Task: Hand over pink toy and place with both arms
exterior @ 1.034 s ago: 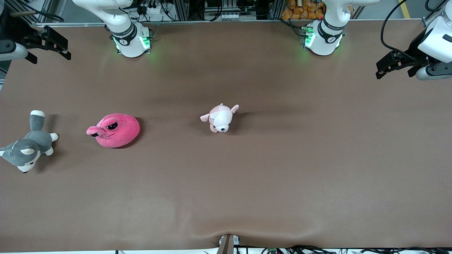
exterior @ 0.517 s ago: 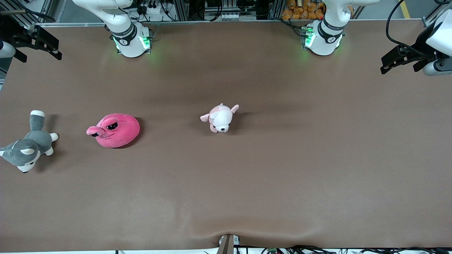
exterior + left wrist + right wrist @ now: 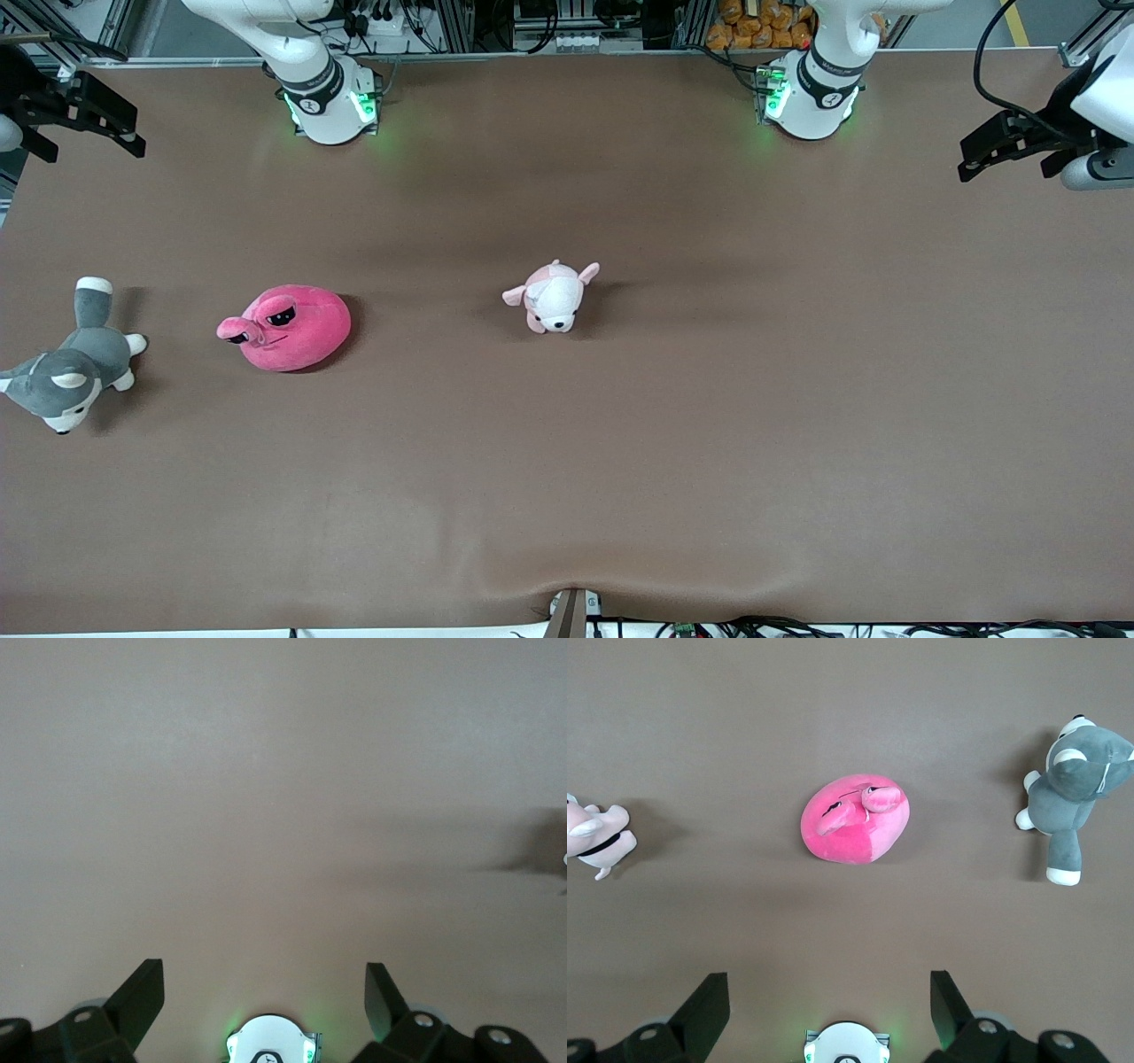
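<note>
The pink toy (image 3: 285, 327), a round hot-pink plush with dark half-lidded eyes, lies on the brown table toward the right arm's end. It also shows in the right wrist view (image 3: 855, 819). My right gripper (image 3: 90, 137) hangs high over the table's corner at its own end, open and empty, well apart from the toy; its jaws stand wide in the right wrist view (image 3: 829, 988). My left gripper (image 3: 1008, 159) hangs high over the table's edge at the left arm's end, open and empty (image 3: 264, 979), over bare table.
A pale pink-and-white puppy plush (image 3: 551, 297) lies mid-table. A grey-and-white husky plush (image 3: 66, 368) lies at the table's edge at the right arm's end, beside the pink toy. The arm bases (image 3: 328, 102) (image 3: 806, 97) stand along the table's back edge.
Both grippers have drawn outward toward their own ends of the table, the right one more. The toys have not moved.
</note>
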You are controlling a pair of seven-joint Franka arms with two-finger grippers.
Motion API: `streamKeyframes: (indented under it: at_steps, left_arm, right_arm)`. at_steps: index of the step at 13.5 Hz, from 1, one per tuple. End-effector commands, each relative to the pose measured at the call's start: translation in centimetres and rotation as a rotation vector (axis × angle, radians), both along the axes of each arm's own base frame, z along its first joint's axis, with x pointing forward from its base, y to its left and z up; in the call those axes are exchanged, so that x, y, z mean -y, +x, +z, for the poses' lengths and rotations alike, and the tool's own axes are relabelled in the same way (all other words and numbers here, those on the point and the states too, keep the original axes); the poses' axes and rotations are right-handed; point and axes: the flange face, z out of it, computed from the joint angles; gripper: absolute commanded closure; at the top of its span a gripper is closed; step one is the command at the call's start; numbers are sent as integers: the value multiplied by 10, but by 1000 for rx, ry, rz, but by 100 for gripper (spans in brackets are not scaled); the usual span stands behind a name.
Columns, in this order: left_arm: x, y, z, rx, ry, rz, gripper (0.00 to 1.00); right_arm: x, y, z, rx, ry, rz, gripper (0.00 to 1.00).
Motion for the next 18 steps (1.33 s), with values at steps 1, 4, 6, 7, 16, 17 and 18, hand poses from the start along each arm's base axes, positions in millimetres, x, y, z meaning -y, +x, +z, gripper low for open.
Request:
streamKeyframes:
  at_steps: [1, 4, 6, 7, 16, 17, 18]
  left_arm:
    - [-15, -2, 8, -17, 15, -18, 0]
    - [-15, -3, 12, -13, 13, -4, 0]
    - [-15, -4, 12, -13, 7, 0, 0]
    - [-16, -3, 13, -12, 7, 5, 0]
    - [-14, -5, 15, -17, 1, 99, 0]
    - [-13, -5, 14, -19, 1, 95, 0]
    - [-13, -5, 14, -19, 2, 90, 0]
  right_arm:
    - [2, 2, 6, 7, 3, 10, 0]
    - [3, 2, 6, 8, 3, 9, 0]
    - [3, 2, 6, 8, 3, 9, 0]
    - [3, 2, 5, 5, 3, 9, 0]
    - [4, 3, 4, 4, 2, 7, 0]
    - [4, 3, 4, 4, 2, 7, 0]
    - [4, 3, 5, 5, 2, 7, 0]
